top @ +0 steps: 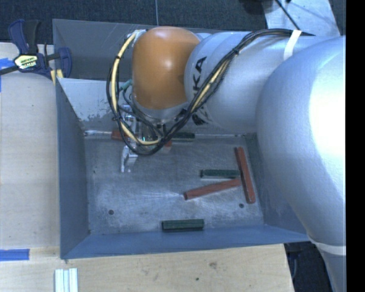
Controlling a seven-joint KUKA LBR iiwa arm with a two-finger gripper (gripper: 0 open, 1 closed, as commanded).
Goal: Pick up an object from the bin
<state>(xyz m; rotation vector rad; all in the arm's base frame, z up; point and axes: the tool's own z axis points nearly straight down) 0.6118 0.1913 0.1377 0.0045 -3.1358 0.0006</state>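
Camera view: the end effector hangs at ten o'clock over the bin floor; I cannot tell how wide it stands. Just beside it, toward eleven o'clock, lies a red-brown bar, likely stiff and light; pinch it across its narrow width, mid-length.

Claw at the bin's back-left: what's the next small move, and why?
Probably slide the claw toward the view's right, to the slanted red-brown stick. The claw sits over bare bin floor with nothing visibly beneath it, while that stick's left end lies flat with open floor around it.
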